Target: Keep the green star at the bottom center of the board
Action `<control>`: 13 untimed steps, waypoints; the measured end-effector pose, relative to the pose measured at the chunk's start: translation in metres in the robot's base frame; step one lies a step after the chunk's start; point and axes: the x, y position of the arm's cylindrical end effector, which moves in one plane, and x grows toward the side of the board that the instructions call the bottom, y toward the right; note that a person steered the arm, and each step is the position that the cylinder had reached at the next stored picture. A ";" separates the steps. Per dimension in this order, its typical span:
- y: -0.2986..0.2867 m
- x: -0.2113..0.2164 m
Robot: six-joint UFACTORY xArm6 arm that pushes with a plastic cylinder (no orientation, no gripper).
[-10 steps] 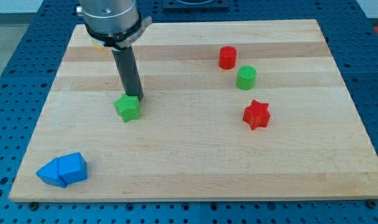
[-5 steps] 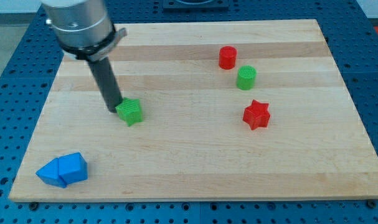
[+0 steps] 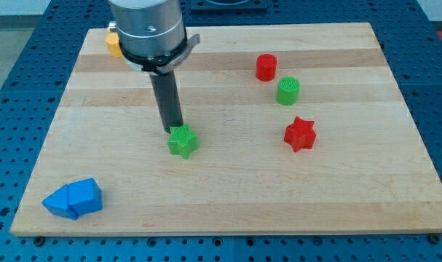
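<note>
The green star (image 3: 183, 142) lies on the wooden board (image 3: 228, 196), a little left of the board's middle. My tip (image 3: 174, 130) touches the star's upper left edge, on the side toward the view's top. The dark rod rises from there to the arm's grey flange (image 3: 148, 29) at the view's top.
A red cylinder (image 3: 266, 68), a green cylinder (image 3: 287, 91) and a red star (image 3: 300, 134) stand at the right. Two blue blocks (image 3: 73, 199) sit together at the bottom left corner. A yellow block (image 3: 113, 44) peeks out behind the arm at the top left.
The green star has slid to the right and slightly down. My tip went to the star's left side, then moved right with it and now stands at its upper left.
</note>
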 end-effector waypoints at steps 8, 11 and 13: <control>0.053 0.067; 0.074 0.083; 0.094 0.083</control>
